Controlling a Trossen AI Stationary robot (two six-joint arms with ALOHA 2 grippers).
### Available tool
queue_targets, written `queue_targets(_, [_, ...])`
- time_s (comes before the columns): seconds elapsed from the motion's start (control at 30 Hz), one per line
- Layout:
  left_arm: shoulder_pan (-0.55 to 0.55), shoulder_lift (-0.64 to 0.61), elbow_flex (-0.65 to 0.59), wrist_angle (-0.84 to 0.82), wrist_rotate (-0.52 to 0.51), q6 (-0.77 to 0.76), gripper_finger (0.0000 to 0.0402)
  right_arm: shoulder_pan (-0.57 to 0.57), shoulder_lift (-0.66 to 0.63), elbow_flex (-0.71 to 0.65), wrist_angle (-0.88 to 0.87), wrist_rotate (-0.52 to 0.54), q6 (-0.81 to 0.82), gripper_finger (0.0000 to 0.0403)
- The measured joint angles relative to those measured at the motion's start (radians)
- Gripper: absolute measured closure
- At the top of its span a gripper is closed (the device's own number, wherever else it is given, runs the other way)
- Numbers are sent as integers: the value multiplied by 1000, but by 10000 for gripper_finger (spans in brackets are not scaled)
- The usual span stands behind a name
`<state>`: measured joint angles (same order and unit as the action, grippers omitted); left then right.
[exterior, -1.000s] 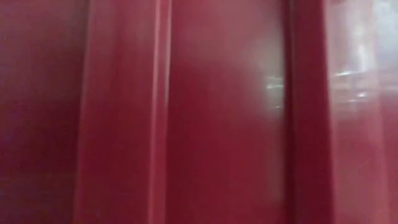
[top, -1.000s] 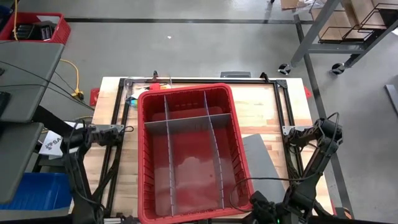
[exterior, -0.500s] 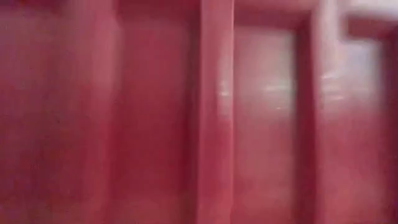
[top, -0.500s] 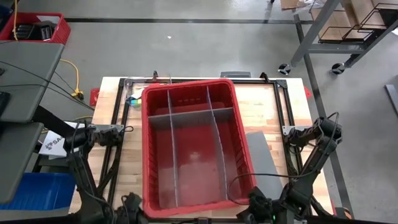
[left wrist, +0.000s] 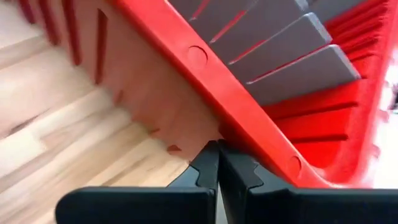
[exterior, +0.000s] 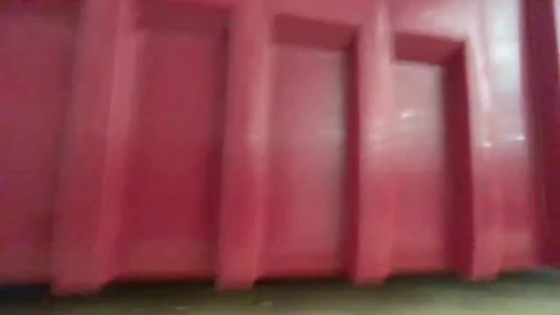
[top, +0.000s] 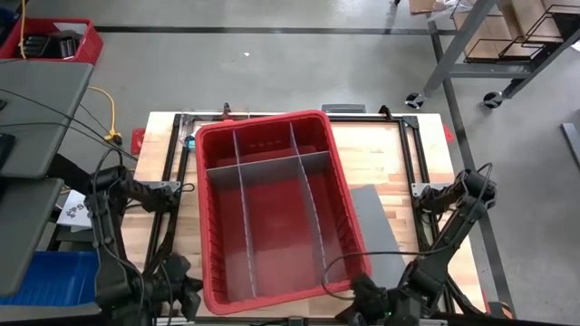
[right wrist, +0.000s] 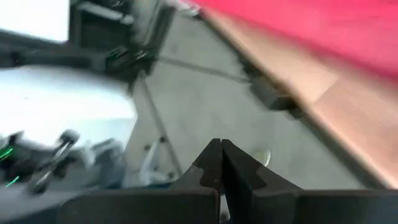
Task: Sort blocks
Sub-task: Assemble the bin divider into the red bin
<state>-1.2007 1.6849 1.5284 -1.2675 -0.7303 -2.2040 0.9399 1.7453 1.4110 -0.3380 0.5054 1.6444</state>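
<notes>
Sorting not begun — red bin [top: 272, 217] compartments hold no blocks.
Left claw [left wrist: 217, 163] at 7 o'clock and right claw [right wrist: 221, 163] at 5 o'clock are both closed, empty; small coloured pieces at 11 o'clock on the tabletop [top: 385, 163] — possibly blocks [top: 189, 143].

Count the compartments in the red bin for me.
6. In the red bin, three short compartments lie in a row above the grey cross divider in the high view; three long ones lie side by side below it. None looks hidden.

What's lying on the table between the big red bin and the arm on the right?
A flat grey sheet lies on the table there, beside the red bin; the high view shows it.
</notes>
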Motion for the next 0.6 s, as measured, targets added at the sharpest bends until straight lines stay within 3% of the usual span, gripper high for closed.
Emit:
queue_targets(0.4, [-76,-20,4,9,-14,-10,402,136,-96,2,16,-121,-7,403])
queue_targets(0.47, [-89,-30,2,15,-74,-30,402,146,-107,-2,6,4,-35,403])
queue_targets(0.6, [-89,-70,4,-7,-217,-30,402,138,-228,5,-33,446,-152,403])
